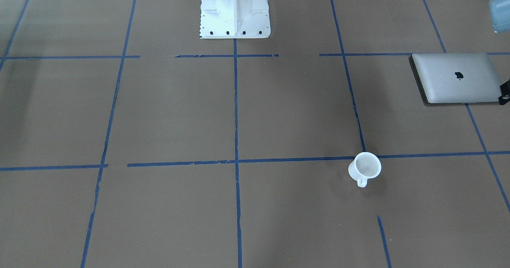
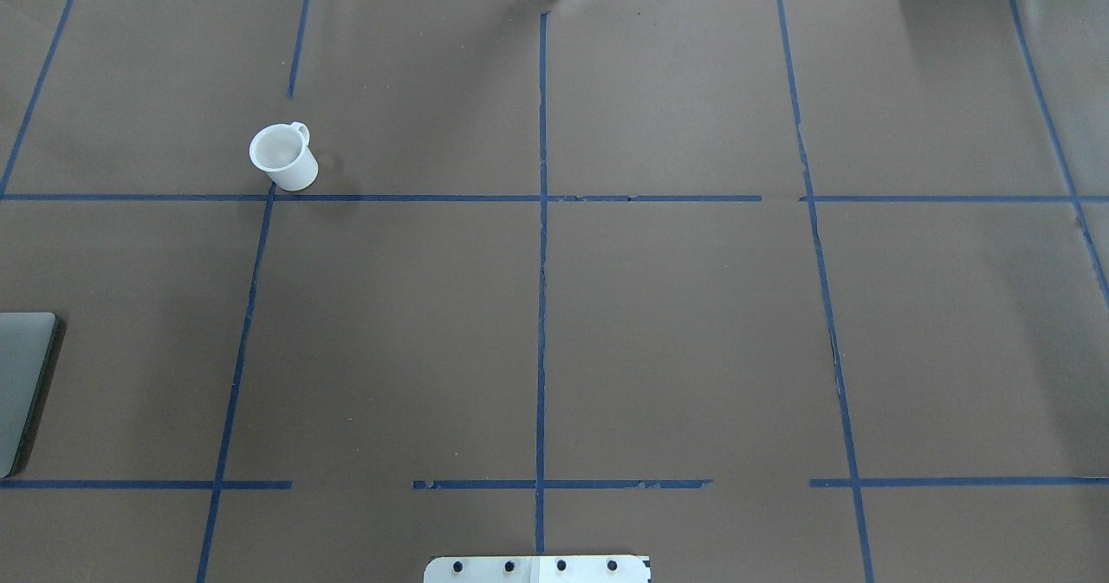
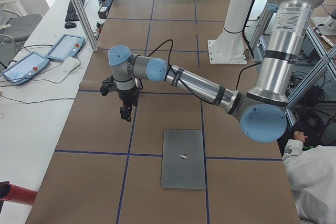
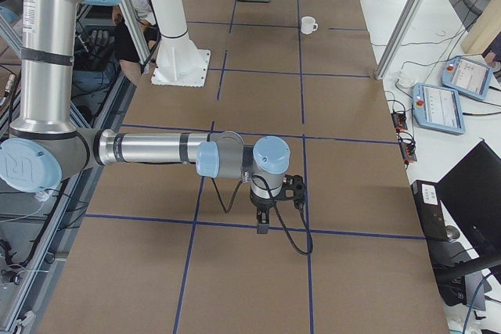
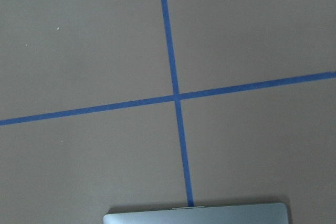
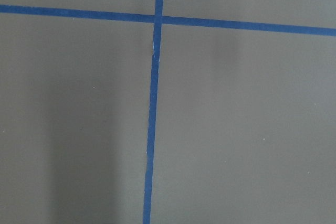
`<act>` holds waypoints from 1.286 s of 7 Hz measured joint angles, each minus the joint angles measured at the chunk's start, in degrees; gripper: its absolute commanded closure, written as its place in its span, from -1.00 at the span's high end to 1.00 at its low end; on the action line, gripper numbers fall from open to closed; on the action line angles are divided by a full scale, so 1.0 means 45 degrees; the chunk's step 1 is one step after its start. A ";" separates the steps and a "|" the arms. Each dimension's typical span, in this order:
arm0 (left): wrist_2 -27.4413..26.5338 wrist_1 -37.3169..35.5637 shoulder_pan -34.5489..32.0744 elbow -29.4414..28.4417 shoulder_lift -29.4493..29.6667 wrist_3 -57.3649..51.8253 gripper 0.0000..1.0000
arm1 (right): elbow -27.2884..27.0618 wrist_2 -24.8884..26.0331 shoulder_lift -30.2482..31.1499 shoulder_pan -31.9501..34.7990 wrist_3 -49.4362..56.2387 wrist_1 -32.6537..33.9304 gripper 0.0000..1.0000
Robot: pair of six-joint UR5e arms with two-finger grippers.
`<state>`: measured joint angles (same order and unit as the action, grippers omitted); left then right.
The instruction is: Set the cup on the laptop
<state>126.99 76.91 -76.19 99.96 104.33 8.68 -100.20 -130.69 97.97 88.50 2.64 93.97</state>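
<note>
The small white cup (image 1: 364, 167) stands upright on the brown table, with its handle toward the operators' side; it also shows in the overhead view (image 2: 282, 157) and far off in the right side view (image 4: 309, 25). The closed silver-grey laptop (image 1: 454, 79) lies flat at the table's left end (image 3: 184, 158), with only its edge in the overhead view (image 2: 22, 384) and the left wrist view (image 5: 197, 214). My left gripper (image 3: 125, 113) hangs above the table beside the laptop, well apart from the cup. My right gripper (image 4: 262, 227) hangs over the table's other end. I cannot tell whether either is open or shut.
The robot's white pedestal (image 1: 235, 11) stands at the table's middle edge. Blue tape lines (image 2: 541, 262) grid the brown table cover. Teach pendants (image 4: 442, 103) and cables lie on the side bench beyond the table. A person in white (image 3: 315, 182) stands near the robot.
</note>
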 measured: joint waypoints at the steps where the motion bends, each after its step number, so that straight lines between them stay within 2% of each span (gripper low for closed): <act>1: 0.0347 0.0861 0.1104 -0.0355 0.0764 0.1966 1.00 | 0.0000 0.0000 0.0003 0.0000 0.0000 0.0005 1.00; 4: 0.0505 0.5559 0.3216 -0.2864 0.2572 0.7578 0.85 | 0.0000 0.0001 -0.0005 0.0001 0.0000 -0.0003 1.00; 6: 0.0003 0.6445 0.3536 -0.4698 0.3979 0.8066 0.85 | 0.0000 0.0000 -0.0002 0.0000 0.0000 0.0000 1.00; 8: -0.0940 0.6893 0.3661 -0.6276 0.4923 0.7373 0.88 | 0.0000 0.0001 0.0006 0.0000 0.0000 0.0005 1.00; 9: -0.1093 0.7465 0.3695 -0.7565 0.5519 0.6810 0.97 | 0.0000 0.0001 0.0006 0.0001 0.0000 0.0007 1.00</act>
<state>122.07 110.51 -59.56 65.92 129.17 39.32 -100.20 -130.69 97.99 88.51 2.64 94.00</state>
